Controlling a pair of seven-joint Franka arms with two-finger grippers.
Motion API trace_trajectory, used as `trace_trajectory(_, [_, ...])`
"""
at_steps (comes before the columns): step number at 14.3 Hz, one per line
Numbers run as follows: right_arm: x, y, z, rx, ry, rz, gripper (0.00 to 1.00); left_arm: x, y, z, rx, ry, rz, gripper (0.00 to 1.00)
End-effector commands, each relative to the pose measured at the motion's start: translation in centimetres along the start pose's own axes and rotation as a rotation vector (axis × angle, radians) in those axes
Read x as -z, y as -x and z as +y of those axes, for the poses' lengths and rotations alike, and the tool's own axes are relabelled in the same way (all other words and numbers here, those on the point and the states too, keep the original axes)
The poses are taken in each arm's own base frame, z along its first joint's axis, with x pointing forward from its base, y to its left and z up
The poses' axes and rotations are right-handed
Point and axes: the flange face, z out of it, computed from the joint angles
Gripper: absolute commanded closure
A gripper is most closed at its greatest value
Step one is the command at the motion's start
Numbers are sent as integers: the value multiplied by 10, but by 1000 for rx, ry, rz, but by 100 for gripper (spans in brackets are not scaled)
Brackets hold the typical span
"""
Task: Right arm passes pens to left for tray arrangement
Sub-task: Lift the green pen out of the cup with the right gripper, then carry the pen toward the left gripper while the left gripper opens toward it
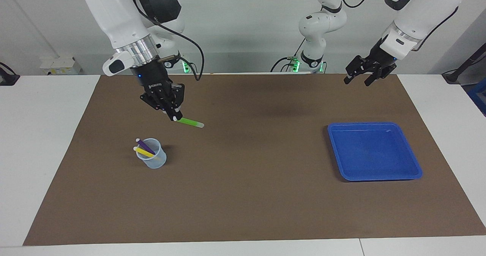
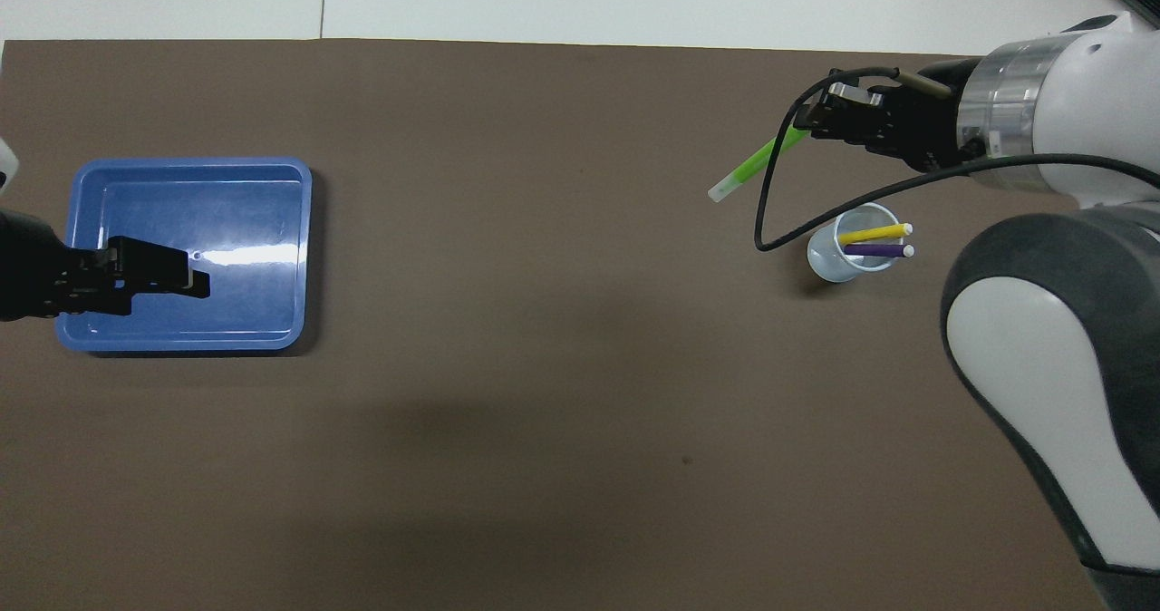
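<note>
Right gripper point(image 1: 174, 116) raised over mat point(image 1: 243, 195), clenched on green pen point(image 1: 189, 122) by one end. Yellow pen point(image 1: 145, 153) and purple pen point(image 1: 145, 146) in clear cup point(image 1: 153, 159). Left gripper point(image 1: 358, 77) spread, holding nothing, partly cut off overhead, above tray point(image 1: 374, 176).

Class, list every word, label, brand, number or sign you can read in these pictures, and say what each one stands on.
Nothing here can be read.
Right gripper: a pale mark on its black body, too small to read.
Green pen, cup, tray: no lettering shows.
</note>
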Motion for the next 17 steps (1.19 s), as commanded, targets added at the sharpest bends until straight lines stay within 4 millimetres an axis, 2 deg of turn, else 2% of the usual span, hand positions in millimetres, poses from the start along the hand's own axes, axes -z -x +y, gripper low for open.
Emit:
trace_trajectory(1, [-10,12,-20,-171,-54,-1,100,-6,7,6,137,72,-36,9])
trace_trajectory(3, [-20,29,-46,-299,-89,-5,100,-15,11,3,202,105,-60,9])
trace_trajectory(5, [-35,48,-67,-411,-118,-11,100,-18,10,-14,277,169,-91,10])
trace_trajectory(7, [-44,65,-84,-462,-129,-30,100,-23,15,-8,435,245,-138,11])
trace_trajectory(10, [-50,80,-99,-588,-135,-58,100,-23,15,10,671,308,-183,12])
trace_trajectory(13, [-64,98,-115,-720,-128,-102,100,-29,15,15,698,323,-182,13])
trace_trajectory(15, [-74,106,-126,-807,-158,-109,100,-35,14,17,789,375,-219,13])
trace_trajectory(17, [-87,116,-135,-851,-150,-140,100,-40,12,30,873,402,-229,13])
